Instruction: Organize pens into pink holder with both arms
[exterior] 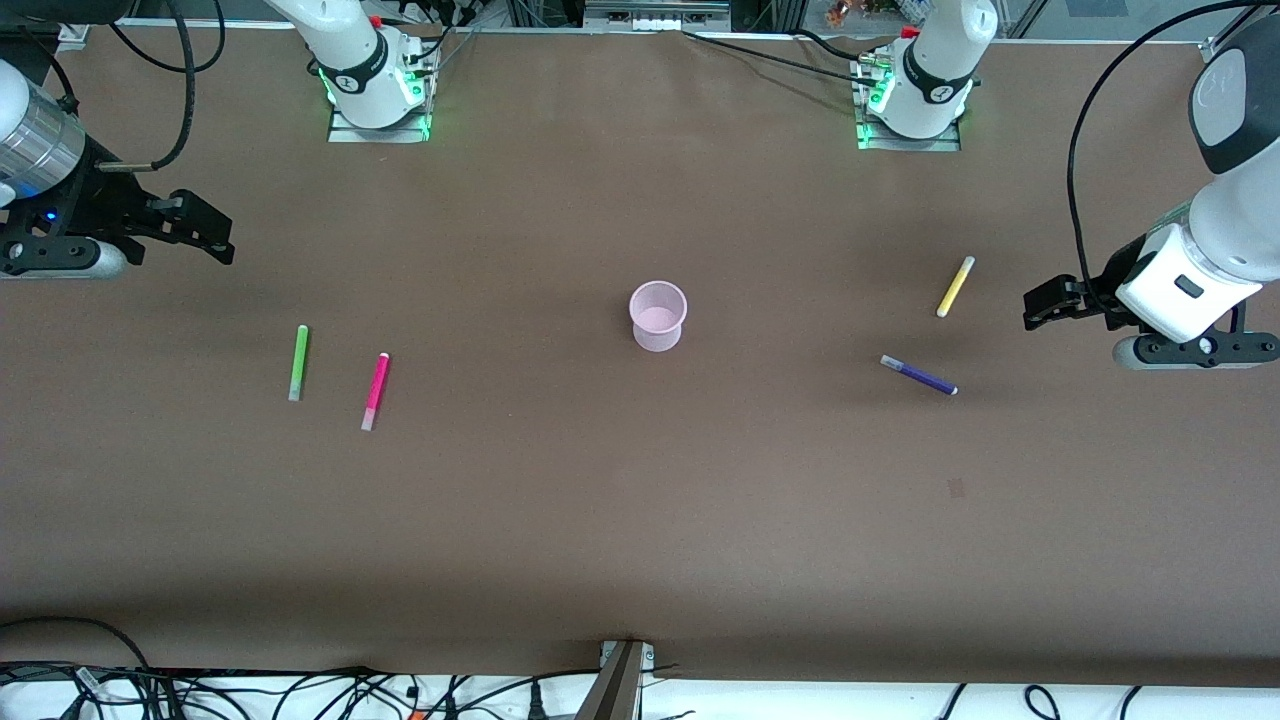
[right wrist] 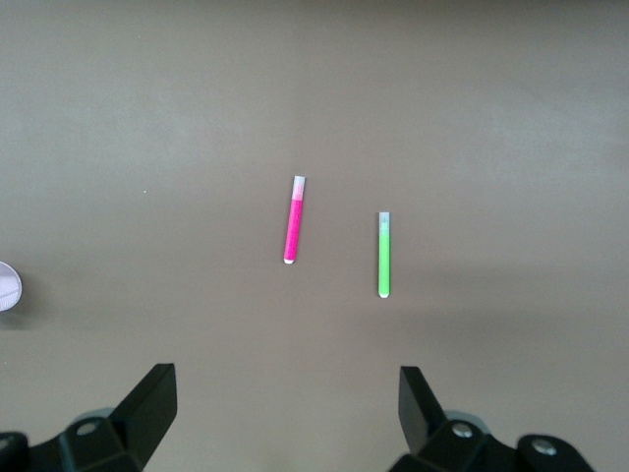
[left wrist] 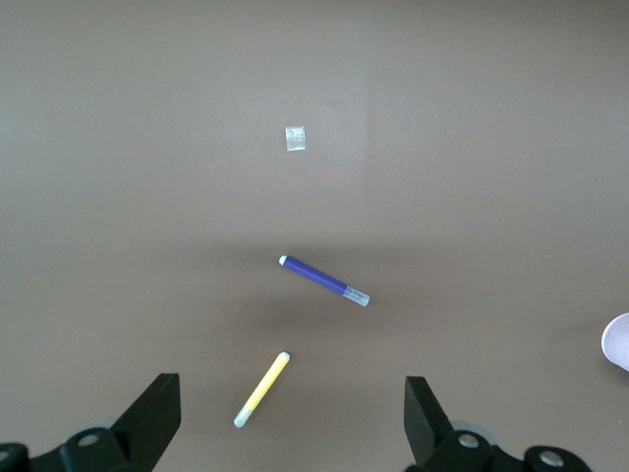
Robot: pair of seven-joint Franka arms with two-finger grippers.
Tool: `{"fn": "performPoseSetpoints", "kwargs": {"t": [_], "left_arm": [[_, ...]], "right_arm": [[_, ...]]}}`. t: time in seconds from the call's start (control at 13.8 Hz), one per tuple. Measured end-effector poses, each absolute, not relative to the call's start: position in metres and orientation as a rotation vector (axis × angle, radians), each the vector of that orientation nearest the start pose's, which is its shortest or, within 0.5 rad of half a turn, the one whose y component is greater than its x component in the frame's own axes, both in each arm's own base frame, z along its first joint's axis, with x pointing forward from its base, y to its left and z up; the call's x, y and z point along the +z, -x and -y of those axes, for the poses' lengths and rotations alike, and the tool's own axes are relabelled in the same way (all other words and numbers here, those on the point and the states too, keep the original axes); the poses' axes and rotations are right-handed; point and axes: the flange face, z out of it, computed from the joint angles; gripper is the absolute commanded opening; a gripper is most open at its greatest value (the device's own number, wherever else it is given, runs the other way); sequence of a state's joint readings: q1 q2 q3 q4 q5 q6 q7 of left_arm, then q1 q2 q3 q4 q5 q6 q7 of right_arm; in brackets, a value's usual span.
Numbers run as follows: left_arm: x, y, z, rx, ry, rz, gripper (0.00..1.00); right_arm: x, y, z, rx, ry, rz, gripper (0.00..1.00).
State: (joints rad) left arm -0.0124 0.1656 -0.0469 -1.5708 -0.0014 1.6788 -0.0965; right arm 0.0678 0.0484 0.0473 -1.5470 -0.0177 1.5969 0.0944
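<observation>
Our left gripper hangs with its black fingers spread wide and empty above the table at the left arm's end, just beside the short yellow pen. The dark purple pen lies nearer the front camera than the yellow one. Our right gripper is likewise spread and holding nothing, up over the right arm's end. The slim green pen and the magenta-pink pen lie side by side there, lower in the front view.

The small translucent pale-pink plastic holder stands upright mid-table, with nothing in it that we can see. We judge that no pen has been collected yet, so the first pick is in hand. Each gripper must next descend onto a pen and close across its shaft. The brown table offers wide bare room around every pen, well clear of the edges.
</observation>
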Motion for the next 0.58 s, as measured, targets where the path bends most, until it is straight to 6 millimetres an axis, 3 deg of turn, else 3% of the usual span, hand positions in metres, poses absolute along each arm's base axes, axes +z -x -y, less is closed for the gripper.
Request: {"fn": "performPoseSetpoints", "kwargs": {"t": [0.58], "left_arm": [[0.5308,-0.6089,0.0304,0.108,3.143,0.071,1.00]], "right_arm": [[0.6108,-0.5682,-0.0632,-0.005,3.157,0.033,1.00]]}}
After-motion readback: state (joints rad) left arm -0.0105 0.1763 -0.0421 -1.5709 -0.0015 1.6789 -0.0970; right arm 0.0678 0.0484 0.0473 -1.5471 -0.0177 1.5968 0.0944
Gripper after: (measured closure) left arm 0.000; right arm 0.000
